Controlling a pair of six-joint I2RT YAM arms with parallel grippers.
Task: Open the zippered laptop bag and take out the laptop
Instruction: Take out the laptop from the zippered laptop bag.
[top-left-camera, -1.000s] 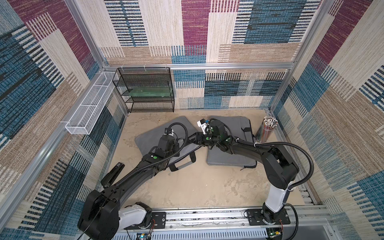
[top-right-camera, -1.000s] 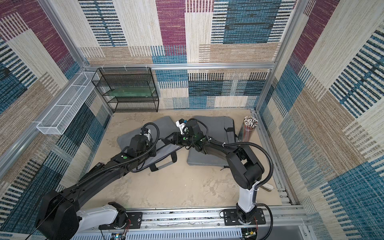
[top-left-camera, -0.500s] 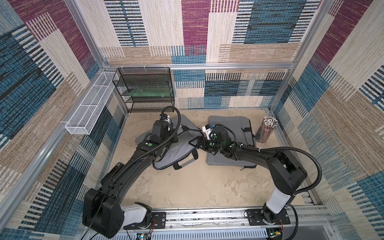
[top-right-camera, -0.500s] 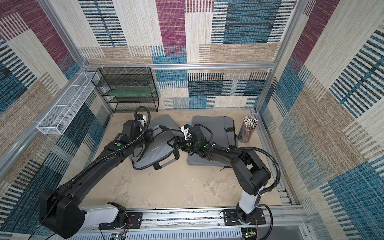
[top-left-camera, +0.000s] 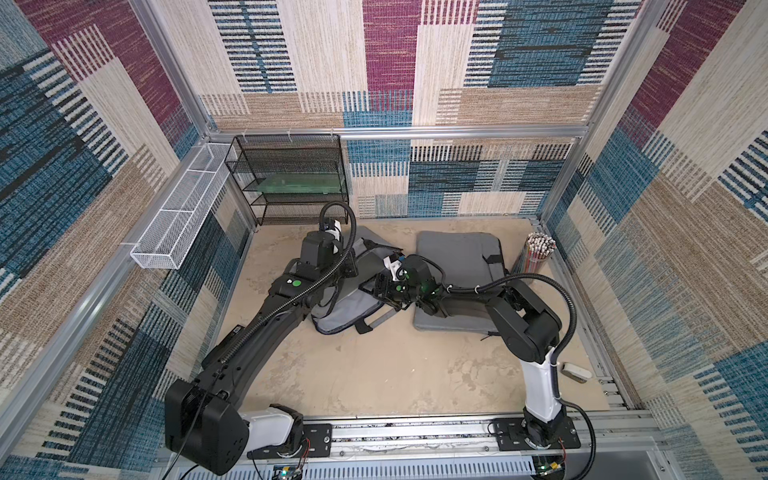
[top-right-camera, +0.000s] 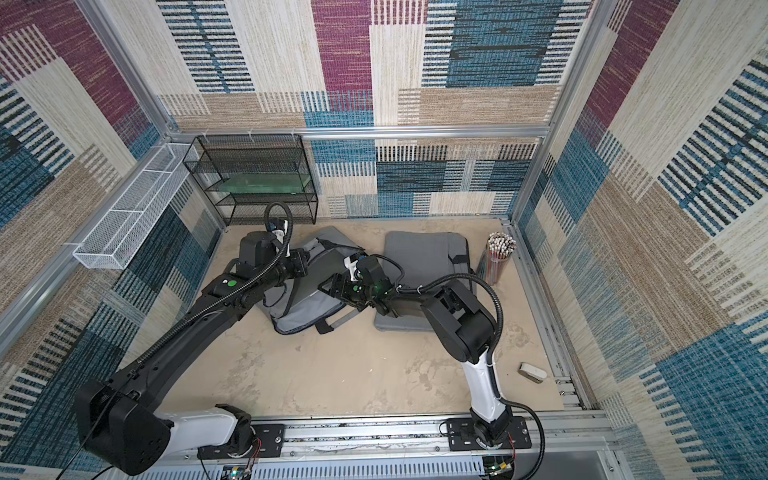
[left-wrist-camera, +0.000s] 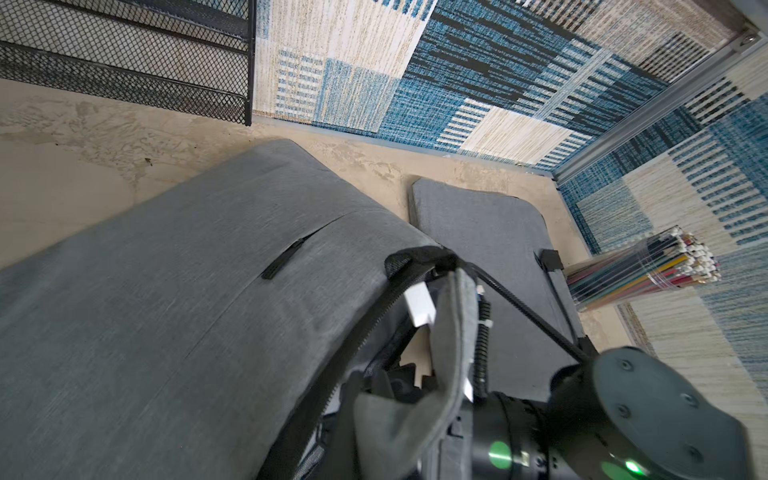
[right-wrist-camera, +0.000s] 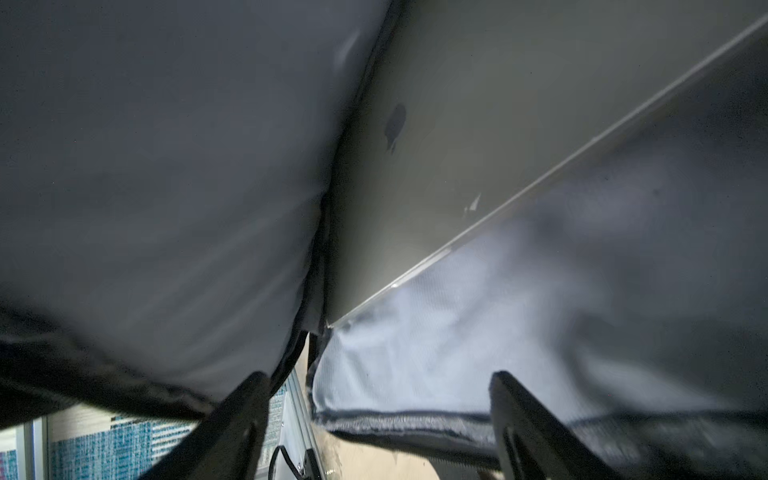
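Grey laptop (right-wrist-camera: 478, 124) lies beyond parted right fingers (right-wrist-camera: 245, 415).

- The whole scene is viewed from high above in both top views — almost identically.
- The laptop bag (left-wrist-camera: 166, 311) is seen closely from the left wrist — its interior from the right.

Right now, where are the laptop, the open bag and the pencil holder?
laptop (right-wrist-camera: 478, 120), right wrist view, grey lid.
open bag (left-wrist-camera: 166, 311), left wrist view, raised flap.
pencil holder (top-left-camera: 534, 259), in a top view, its side.
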